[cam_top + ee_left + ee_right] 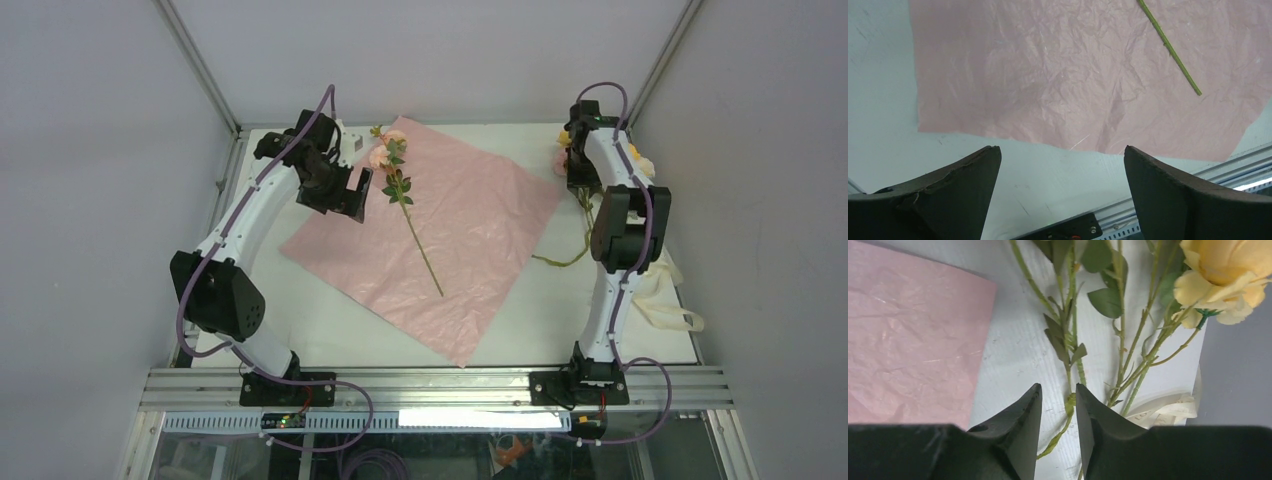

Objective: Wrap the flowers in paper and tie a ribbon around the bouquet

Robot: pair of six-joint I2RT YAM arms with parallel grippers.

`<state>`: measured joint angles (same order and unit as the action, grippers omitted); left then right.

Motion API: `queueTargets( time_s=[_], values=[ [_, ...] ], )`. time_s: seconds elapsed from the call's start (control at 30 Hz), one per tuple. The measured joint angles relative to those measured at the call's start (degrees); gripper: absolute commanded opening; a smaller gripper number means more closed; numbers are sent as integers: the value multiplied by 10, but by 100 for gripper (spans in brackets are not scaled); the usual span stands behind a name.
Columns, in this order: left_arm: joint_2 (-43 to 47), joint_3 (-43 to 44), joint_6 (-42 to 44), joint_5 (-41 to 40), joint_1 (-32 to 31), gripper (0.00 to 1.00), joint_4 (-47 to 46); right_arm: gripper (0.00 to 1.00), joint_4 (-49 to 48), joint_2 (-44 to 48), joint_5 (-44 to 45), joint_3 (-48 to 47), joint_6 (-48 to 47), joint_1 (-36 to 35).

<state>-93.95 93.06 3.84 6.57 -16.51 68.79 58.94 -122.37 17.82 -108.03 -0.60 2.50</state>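
Right pincer (pixel 1058 390) stood narrowed to a slim gap astride one thin stem of the flowers (pixel 1218 265) at the overhead view's upper right, beside the paper (pixel 470 220), presumably to carry it there, while left pincer (pixel 1062 150) hung wide open, empty

A white table (pixel 340 335) sits inside grey walls (pixel 90 150), aluminium rail (pixel 430 385) in front.

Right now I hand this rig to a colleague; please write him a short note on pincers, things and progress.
Left pincer: open, empty, by the left edge of the paper.
Right pincer: narrowly open astride a green stem of the other flowers, beside the paper; not clamped yet.
Done: paper spread flat, one pink flower on it.
To do: bring the other flowers, wrap, tie the ribbon, lying at the right.
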Motion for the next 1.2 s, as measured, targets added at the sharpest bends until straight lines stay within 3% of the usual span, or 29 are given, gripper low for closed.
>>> queueTargets(
  time_s=[0.43,1.0,1.07,1.13,1.2],
  values=[
    [-7,1,-1,15,0,99,3,20,-4,-29,87,34,7,-15],
    [-16,1,-1,18,0,99,4,22,-5,-66,80,36,31,-17],
    [-16,1,-1,21,0,99,4,14,-5,-71,83,36,30,-17],
    [-16,1,-1,24,0,99,4,0,-8,-75,86,36,27,-17],
    [-16,1,-1,25,0,99,4,0,-10,-76,90,36,24,-16]
  ],
)
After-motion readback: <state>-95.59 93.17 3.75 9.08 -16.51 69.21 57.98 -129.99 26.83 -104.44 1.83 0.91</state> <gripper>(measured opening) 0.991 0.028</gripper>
